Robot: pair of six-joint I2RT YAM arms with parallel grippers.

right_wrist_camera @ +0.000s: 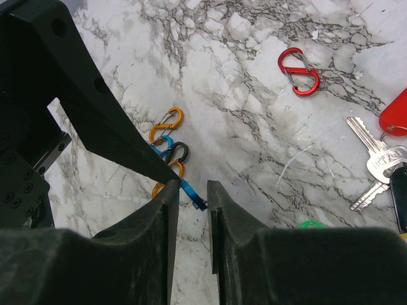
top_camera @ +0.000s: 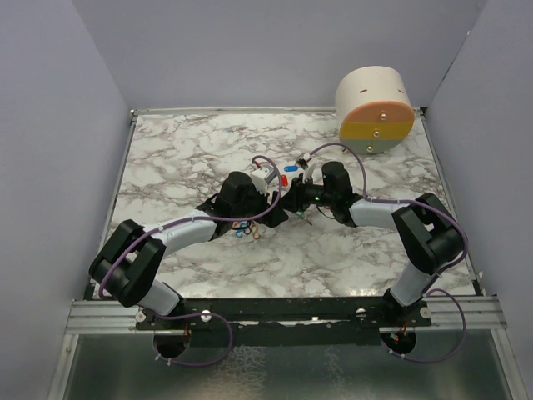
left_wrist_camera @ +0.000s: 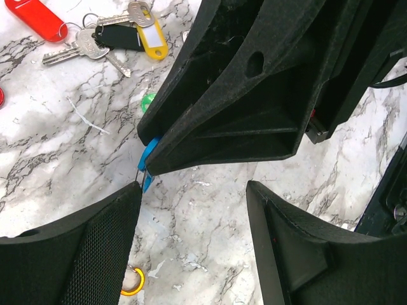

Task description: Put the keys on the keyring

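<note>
The keyring (right_wrist_camera: pixel 168 149), a bunch of linked orange, blue and black oval loops, lies on the marble; it also shows in the top view (top_camera: pixel 244 231). One blue loop (right_wrist_camera: pixel 193 194) spans the narrow gap of my right gripper (right_wrist_camera: pixel 192 185), which is shut on it. My left gripper (left_wrist_camera: pixel 194 190) is wide open and empty, its left fingertip (left_wrist_camera: pixel 130 197) touching that blue loop (left_wrist_camera: pixel 147 162). The keys (left_wrist_camera: pixel 95 44) lie bunched with a red tag (left_wrist_camera: pixel 35 18) and a yellow head (left_wrist_camera: pixel 152 41); they also show in the right wrist view (right_wrist_camera: pixel 375 165).
A lone red loop (right_wrist_camera: pixel 297 71) lies apart on the marble. A small green piece (left_wrist_camera: pixel 147 100) sits near the right fingers. An orange loop (left_wrist_camera: pixel 132 281) lies under my left gripper. A round cream and orange drum (top_camera: pixel 375 110) stands at the back right corner.
</note>
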